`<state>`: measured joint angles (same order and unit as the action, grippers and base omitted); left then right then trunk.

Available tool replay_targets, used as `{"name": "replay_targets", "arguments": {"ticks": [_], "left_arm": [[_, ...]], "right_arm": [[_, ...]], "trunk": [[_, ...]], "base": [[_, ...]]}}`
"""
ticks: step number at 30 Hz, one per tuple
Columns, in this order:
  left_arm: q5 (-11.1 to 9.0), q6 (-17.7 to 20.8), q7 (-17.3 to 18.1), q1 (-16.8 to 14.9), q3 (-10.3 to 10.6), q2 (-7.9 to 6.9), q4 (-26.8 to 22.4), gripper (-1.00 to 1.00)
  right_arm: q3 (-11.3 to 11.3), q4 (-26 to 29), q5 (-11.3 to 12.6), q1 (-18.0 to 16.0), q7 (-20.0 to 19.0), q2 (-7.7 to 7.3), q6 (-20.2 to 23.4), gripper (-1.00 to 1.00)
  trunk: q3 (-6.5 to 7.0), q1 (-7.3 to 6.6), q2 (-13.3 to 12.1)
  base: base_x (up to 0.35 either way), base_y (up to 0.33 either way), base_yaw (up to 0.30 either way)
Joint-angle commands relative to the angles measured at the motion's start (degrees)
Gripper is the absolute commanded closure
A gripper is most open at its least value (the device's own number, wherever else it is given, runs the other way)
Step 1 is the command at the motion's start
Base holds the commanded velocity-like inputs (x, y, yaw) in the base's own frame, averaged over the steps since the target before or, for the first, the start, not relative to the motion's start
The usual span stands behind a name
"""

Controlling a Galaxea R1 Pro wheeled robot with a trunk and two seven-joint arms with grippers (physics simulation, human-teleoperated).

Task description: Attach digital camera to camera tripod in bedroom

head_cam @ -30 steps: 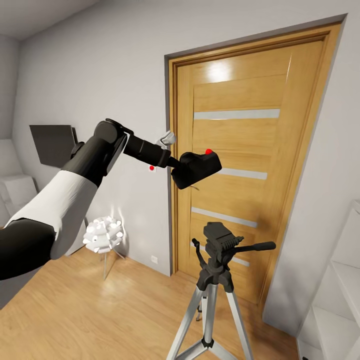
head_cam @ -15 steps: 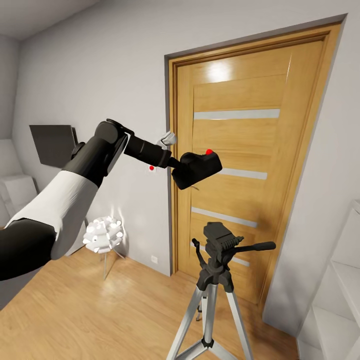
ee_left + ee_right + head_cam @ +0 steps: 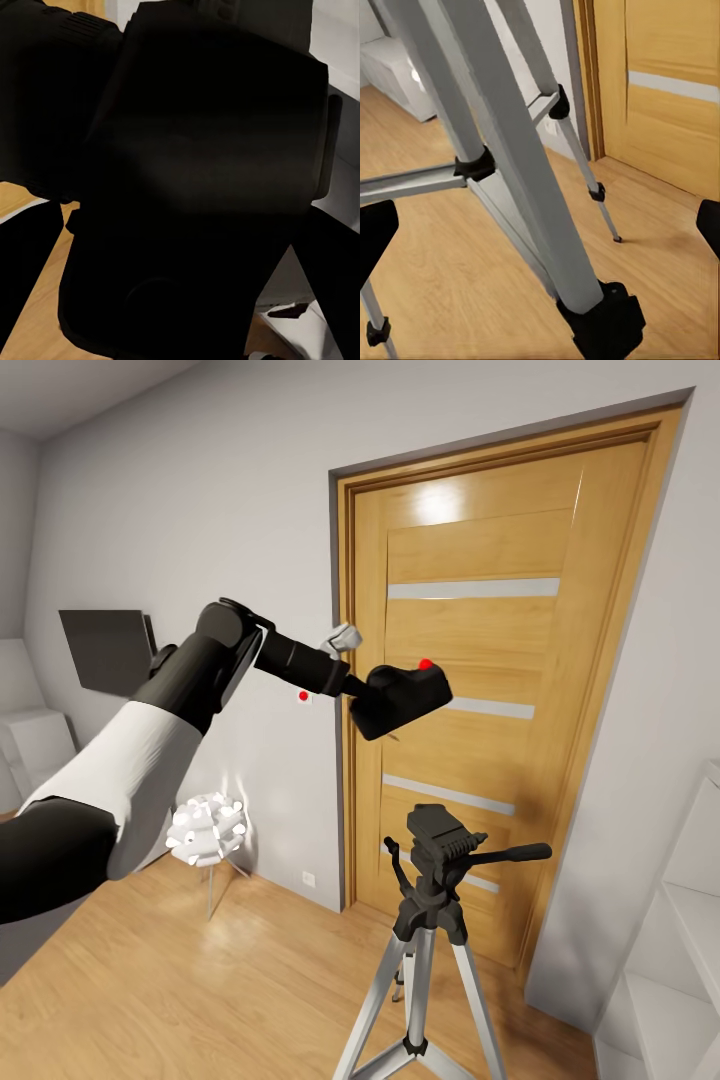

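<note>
— Where's the digital camera (image 3: 400, 700)?

— Up in the air before the oak door (image 3: 500, 660), gripped in the left hand (image 3: 372, 698) at the end of an outstretched black arm. Its red button faces up. The left wrist view is almost all black camera body (image 3: 202, 180).

— And the camera tripod (image 3: 432, 920)?

— On the wood floor (image 3: 200, 990), at about five o'clock from the camera, well below it. Its black head and side handle are bare.

— The right hand (image 3: 540, 232)?

— Its dark fingertips (image 3: 375, 240) sit wide apart near the tripod's silver legs (image 3: 502, 150), holding nothing.
</note>
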<state>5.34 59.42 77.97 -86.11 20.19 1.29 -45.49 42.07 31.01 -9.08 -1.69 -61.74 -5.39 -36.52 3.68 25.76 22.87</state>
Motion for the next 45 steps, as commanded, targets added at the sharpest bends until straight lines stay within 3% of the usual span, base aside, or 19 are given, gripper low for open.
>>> {"name": "replay_targets", "arguments": {"ticks": [1,3,4,6,8,13,19,35,41,42,45], "left_arm": [[0.54,0.58,0.51,-0.02,-0.09,0.09,0.01,1.0],[0.53,0.58,0.51,-0.02,-0.08,0.15,-0.01,1.0],[0.54,0.58,0.51,-0.02,-0.07,0.22,-0.02,1.0],[0.54,0.58,0.5,-0.02,-0.07,0.33,0.0,1.0],[0.55,0.58,0.46,-0.02,-0.06,0.51,0.0,1.0],[0.55,0.58,0.43,-0.02,-0.06,0.63,0.04,1.0],[0.55,0.58,0.45,-0.02,-0.06,0.64,0.05,1.0],[0.55,0.58,0.51,1.51,-0.01,1.01,0.07,1.0],[0.55,0.58,0.5,2.18,-0.02,1.09,0.09,1.0],[0.55,0.58,0.49,2.21,-0.01,1.09,0.09,1.0],[0.55,0.58,0.5,2.28,0.01,1.13,0.11,1.0]], "right_arm": [[-1.74,0.04,-0.72,-0.05,1.94,0.28,-0.19,-1.0],[-4.38,0.06,-0.9,-0.05,4.25,0.49,-0.2,-1.0],[-7.28,0.11,-1.01,-0.06,6.68,0.64,-0.2,-1.0],[-10.16,0.22,-1.08,-0.09,9.24,0.74,-0.21,-1.0],[-15.11,0.57,-1.15,-0.2,14.32,0.84,-0.21,-1.0],[-21.21,2.26,-1.2,-0.71,22.91,0.98,-0.15,-1.0],[-22.36,4.67,-1.21,-1.17,24.47,1.23,-0.08,-1.0],[-22.92,5.8,-1.21,-4.35,27.13,1.91,0.03,-1.0],[-24.76,5.82,-1.21,-4.69,27.55,2.24,0.04,-1.0],[-24.9,5.82,-1.21,-4.72,27.57,2.26,0.04,1.0],[-25.17,5.82,-1.21,-4.81,27.6,2.29,0.05,1.0]], "trunk": [[-0.03,0.02,0.04],[-0.03,0.02,0.04],[-0.03,0.02,0.04],[-0.03,0.02,0.04],[-0.03,0.02,0.04],[-0.03,0.02,0.04],[-0.03,0.02,0.04],[-0.03,0.02,0.04],[-0.03,0.02,0.04],[-0.03,0.02,0.04],[-0.03,0.02,0.04]], "base": [[0.0,0.0,0.0],[0.0,0.0,0.0],[0.0,0.0,0.0],[0.0,0.0,0.0],[0.0,0.0,0.0],[0.0,0.0,0.0],[0.0,0.0,0.0],[0.0,0.0,0.0],[0.0,0.0,0.0],[0.0,0.0,0.0],[0.0,0.0,0.0]]}}
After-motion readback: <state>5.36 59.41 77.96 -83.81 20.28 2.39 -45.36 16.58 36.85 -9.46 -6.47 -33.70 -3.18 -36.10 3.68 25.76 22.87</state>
